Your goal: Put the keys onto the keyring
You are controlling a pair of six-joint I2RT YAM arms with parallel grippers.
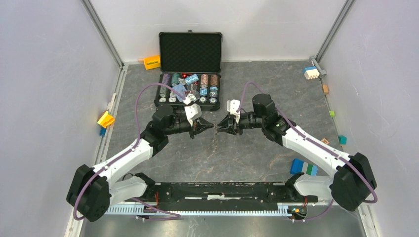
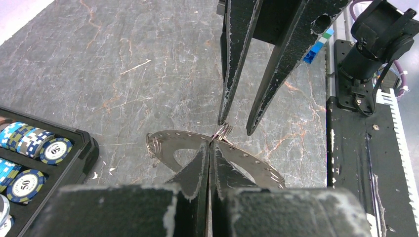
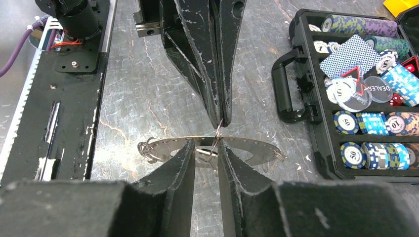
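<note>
Grey keyring (image 3: 247,147) is pinched in the tightly closed left gripper (image 3: 220,118), seemingly to steady it for the part-open right gripper (image 3: 206,145) facing it.

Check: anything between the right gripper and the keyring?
Nothing visible. The right gripper is open, its fingers flanking the middle of the keyring. The only thing close is the left gripper, which looks shut on a small wire loop at the ring's far edge. It sits opposite, not between.
</note>
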